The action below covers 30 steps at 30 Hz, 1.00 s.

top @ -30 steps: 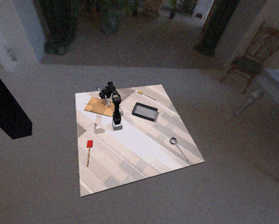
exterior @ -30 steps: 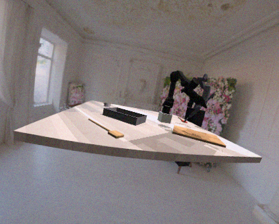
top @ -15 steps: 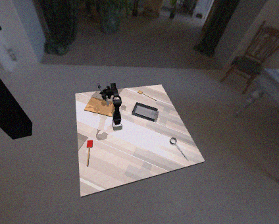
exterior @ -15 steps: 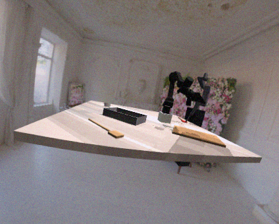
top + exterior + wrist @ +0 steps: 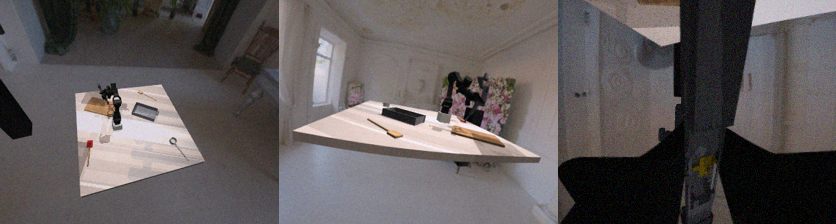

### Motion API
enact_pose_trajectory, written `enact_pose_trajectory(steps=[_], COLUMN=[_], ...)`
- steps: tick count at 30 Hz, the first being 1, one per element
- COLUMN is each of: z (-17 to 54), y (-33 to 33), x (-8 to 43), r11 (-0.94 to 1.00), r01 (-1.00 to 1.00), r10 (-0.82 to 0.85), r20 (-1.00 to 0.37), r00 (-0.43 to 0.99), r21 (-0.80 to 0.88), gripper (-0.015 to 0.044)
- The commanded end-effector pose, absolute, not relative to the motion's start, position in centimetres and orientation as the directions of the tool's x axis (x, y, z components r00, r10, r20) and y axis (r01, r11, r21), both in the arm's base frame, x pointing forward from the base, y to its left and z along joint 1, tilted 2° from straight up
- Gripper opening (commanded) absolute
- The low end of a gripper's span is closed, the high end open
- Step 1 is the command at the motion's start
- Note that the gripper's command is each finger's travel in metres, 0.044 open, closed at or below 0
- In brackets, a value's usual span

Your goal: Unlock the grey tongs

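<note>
Wrist view: the gripper (image 5: 106,93) (image 5: 480,97) (image 5: 698,124) pinches the grey tongs (image 5: 99,86) (image 5: 484,86) (image 5: 708,75), a yellow mark (image 5: 704,166) showing only here. Exterior shows them raised above the wooden board (image 5: 95,105) (image 5: 476,135) (image 5: 660,2); only top reveals the roasting tin's (image 5: 133,111) (image 5: 401,116) inside.

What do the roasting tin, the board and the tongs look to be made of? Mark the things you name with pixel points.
Roasting tin (image 5: 135,113) (image 5: 402,116): probably dark-coated metal, given its near-black walls.
Board (image 5: 93,107) (image 5: 478,135): wood, perhaps oiled; warm brown with darker patches.
Tongs (image 5: 708,65): grey, smooth and dull; metal or plastic, I can't tell.
</note>
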<state>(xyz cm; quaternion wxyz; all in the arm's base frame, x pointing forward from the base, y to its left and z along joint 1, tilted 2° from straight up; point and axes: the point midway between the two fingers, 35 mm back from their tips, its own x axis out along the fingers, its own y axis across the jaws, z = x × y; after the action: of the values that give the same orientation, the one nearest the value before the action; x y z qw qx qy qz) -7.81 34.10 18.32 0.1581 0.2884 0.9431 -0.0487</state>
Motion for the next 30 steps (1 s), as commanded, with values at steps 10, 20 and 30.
enact_pose_trajectory(steps=[10, 20, 30], z=[18.5, 17.7, 15.2], y=[34.1, 34.9, 36.7], x=[-7.9, -8.2, -9.1], r11=[0.831, 0.819, 0.785], r01=[0.556, 0.573, 0.614], r10=[0.526, 0.521, 0.471], r20=[-0.320, -0.381, -0.569], r00=[-0.788, -0.764, -0.674], r21=[-0.001, -0.027, -0.078], gripper=[-0.0150, -0.0150, -0.0150])
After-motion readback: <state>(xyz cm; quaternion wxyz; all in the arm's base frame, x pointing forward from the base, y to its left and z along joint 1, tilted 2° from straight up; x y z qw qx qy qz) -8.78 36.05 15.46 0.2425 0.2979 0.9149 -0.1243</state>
